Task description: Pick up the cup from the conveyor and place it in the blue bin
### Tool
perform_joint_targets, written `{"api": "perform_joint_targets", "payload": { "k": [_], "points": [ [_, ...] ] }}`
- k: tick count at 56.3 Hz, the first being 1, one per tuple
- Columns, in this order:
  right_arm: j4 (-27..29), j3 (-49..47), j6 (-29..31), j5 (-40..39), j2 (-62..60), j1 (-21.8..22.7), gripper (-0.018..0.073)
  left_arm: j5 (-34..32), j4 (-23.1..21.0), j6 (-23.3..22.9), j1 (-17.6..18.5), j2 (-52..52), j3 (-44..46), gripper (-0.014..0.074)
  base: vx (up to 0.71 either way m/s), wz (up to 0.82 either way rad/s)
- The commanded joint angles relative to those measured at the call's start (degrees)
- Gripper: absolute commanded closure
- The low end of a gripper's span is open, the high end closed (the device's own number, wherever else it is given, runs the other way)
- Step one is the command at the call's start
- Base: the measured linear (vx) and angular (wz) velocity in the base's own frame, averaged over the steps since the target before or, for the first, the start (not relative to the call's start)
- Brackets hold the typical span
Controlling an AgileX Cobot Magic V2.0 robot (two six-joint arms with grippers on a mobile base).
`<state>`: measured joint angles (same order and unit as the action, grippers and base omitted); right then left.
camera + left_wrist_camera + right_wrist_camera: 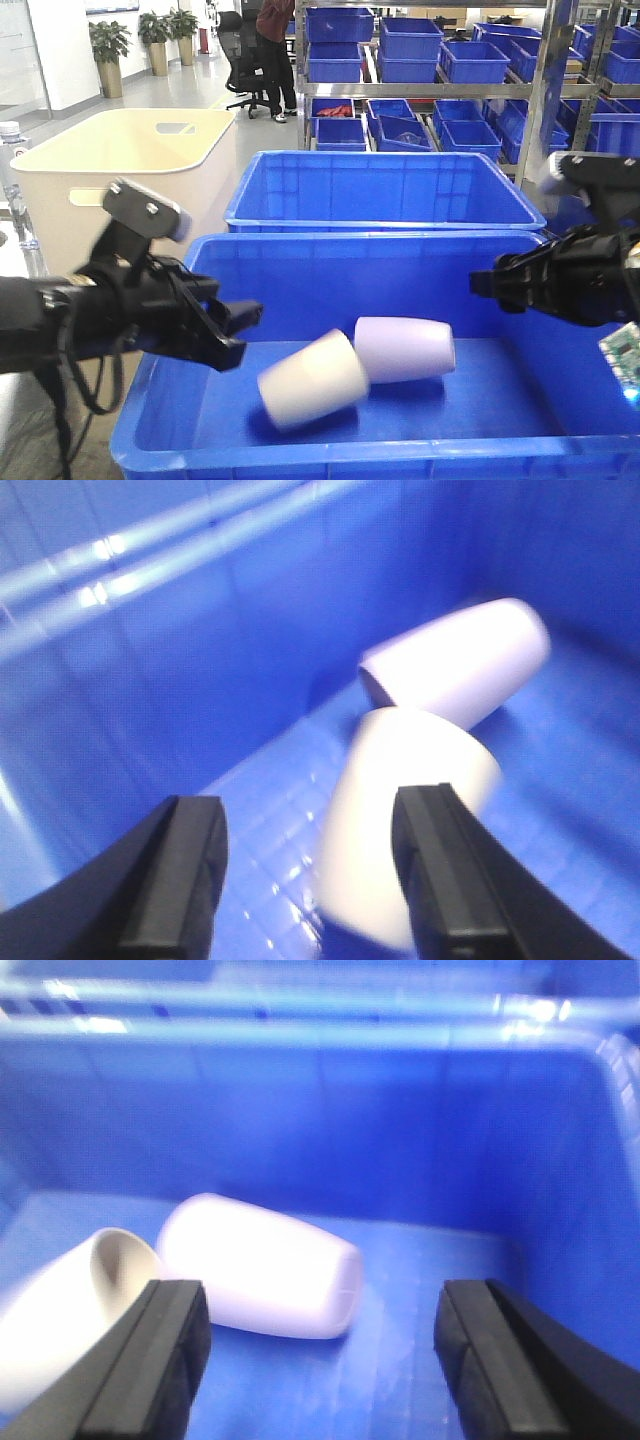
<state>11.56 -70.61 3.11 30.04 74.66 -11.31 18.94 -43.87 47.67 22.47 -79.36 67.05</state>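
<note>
Cream cup (312,380) in blue bin (330,285) shows mouth only to right wrist; left claw (250,335), right claw (478,285) released.

You have blue bin (380,285) open on top. White cup (312,380) and lilac cup (405,350) lie touching mid-floor, blocking centre. Bare floor right of lilac cup. Second bin (385,190) just behind, cream tub (130,160) back-left.

1. We see bright, even indoor light, with white glare streaking the rim of the blue bin (300,1025) in both wrist views.
2. We find the cream cup (313,380) inside that bin motion-blurred; both wrist views look soft.
</note>
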Motion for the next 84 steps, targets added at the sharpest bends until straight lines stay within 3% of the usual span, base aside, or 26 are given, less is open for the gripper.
{"api": "perform_joint_targets", "payload": {
  "k": [1,21,29,64,70,76,84],
  "points": [
    [0.2,-1.9,0.0,-4.4,-3.6,0.1,0.004,-3.3,-1.7,-0.2,0.4,5.6,1.9,0.0157,0.0,0.0],
    [0.2,-1.9,0.0,-4.4,-6.3,0.1,0.0112,-3.9,-1.6,-0.1,0.1,19.0,1.9,0.0399,0.0,0.0],
    [0.2,-1.9,0.0,-4.4,-6.3,0.1,0.0131,-3.9,-1.6,-0.1,0.1,20.5,1.9,0.0451,0.0,0.0],
    [0.2,-1.9,0.0,-4.4,-6.2,0.1,0.0157,-4.0,-1.4,-0.2,0.1,20.1,1.9,0.0461,0.0,0.0],
    [0.2,-1.9,0.0,-4.4,-6.2,0.1,0.0157,-6.0,4.8,-3.5,0.1,20.9,1.4,0.0461,0.0,0.0],
    [0.2,-1.9,0.0,-4.4,-6.2,0.1,0.0157,-9.6,14.7,-15.1,0.1,25.8,-3.1,0.0461,0.0,0.0],
    [0.2,-1.9,0.0,-4.4,-6.2,0.1,0.0157,-18.5,29.8,-31.2,0.1,36.3,-15.9,0.0461,0.0,0.0]
  ]
}}
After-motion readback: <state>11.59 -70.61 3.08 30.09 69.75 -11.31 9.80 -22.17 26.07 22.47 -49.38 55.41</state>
